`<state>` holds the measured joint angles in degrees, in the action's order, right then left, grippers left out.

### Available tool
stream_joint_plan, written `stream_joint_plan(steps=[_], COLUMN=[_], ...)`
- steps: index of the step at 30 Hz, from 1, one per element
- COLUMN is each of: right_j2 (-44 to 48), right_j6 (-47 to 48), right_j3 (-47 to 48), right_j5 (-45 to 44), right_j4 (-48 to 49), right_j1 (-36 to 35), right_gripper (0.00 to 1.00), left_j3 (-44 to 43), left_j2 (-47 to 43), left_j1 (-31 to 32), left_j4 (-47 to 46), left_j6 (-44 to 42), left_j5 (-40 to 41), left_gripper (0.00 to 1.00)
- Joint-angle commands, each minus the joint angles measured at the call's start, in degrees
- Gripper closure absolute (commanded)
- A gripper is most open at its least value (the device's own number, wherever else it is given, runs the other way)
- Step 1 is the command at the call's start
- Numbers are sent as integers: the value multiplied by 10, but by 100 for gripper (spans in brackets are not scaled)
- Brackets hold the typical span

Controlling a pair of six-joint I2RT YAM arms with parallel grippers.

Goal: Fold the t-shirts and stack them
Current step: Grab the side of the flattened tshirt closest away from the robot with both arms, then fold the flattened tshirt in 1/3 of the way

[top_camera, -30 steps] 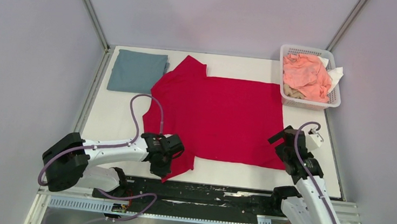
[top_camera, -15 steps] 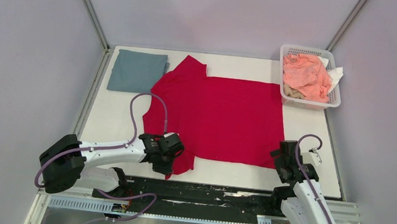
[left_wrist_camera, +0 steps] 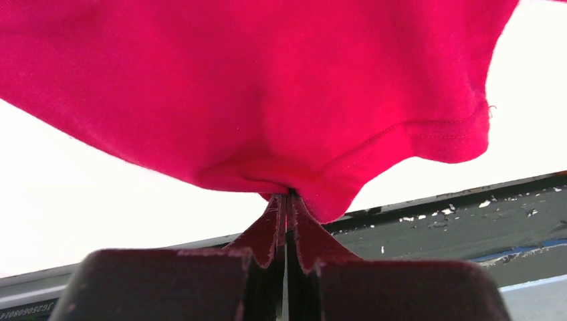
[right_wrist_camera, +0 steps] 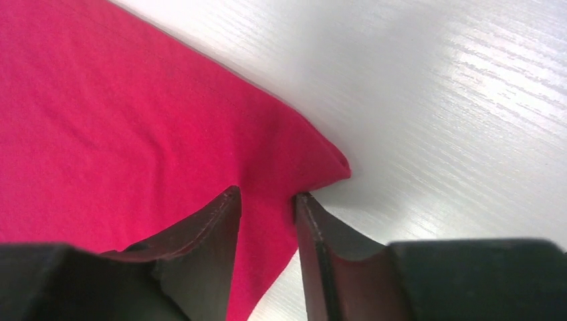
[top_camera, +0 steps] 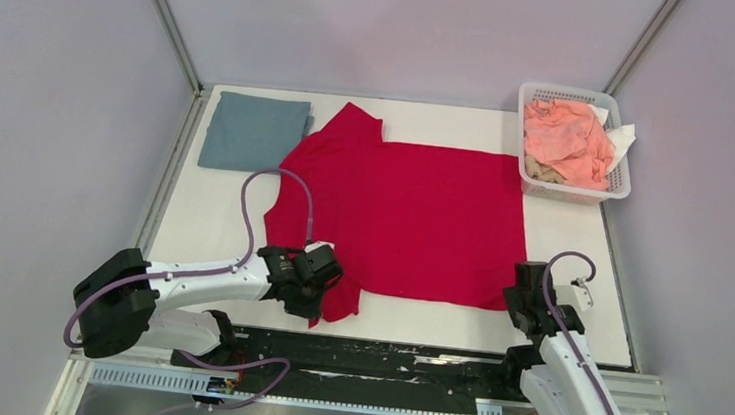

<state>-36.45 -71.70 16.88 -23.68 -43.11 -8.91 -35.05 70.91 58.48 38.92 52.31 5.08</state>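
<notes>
**One shirt looks done, the red one is only getting started**

The red t-shirt (top_camera: 403,216) lies spread out flat in the middle of the white table (top_camera: 580,256). Its sleeves are toward the left and its bottom edge is toward the right. It has not been folded yet.

The grey-blue t-shirt (top_camera: 253,132) sits at the far left corner of the table, just beside the red shirt's far sleeve. It is a neat flat square, so it looks folded already.

The left gripper (left_wrist_camera: 287,200) is squeezed tight on the near sleeve of the red shirt. The cloth bunches up where it is pinched. The right gripper (right_wrist_camera: 267,195) is down at the near right corner of the red shirt. Its two fingers stand a little apart with red cloth showing between them, and it has not pinched anything yet.

So I think about half the job is left. The right gripper needs to close on its corner. Then the red shirt must be folded small and put on top of the grey-blue one.

A white mesh basket (top_camera: 614,184) with pink cloth (top_camera: 563,134) in it stands at the far right corner, close to the red shirt's far bottom corner.
</notes>
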Motion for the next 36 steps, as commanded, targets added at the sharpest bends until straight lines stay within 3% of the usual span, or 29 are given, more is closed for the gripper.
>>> stream_joint_plan(steps=[1, 4, 7, 9, 23, 36], right_j2=[-14, -13, -12, -12, -26, -175], right_j6=[0, 1, 4, 7, 102, 124], right_j3=[-7, -9, -10, -10, 38, 129], right_j5=[-2, -8, -16, -19, 6, -5], right_j4=[2, 4, 8, 10, 66, 160], right_j1=[1, 2, 2, 2, 2, 2], right_gripper=[66, 76, 96, 99, 100, 100], left_j3=[-26, -24, -24, -26, -57, -121], left_j2=[-22, -40, -50, -54, -87, -24], left_j1=[1, 1, -2, -8, -82, -204], left_j4=[6, 4, -7, -11, -69, -152], left_j6=[-7, -6, -15, -22, -74, -109], left_j5=[29, 38, 35, 35, 42, -12], left_gripper=[100, 100, 100, 100, 100, 100])
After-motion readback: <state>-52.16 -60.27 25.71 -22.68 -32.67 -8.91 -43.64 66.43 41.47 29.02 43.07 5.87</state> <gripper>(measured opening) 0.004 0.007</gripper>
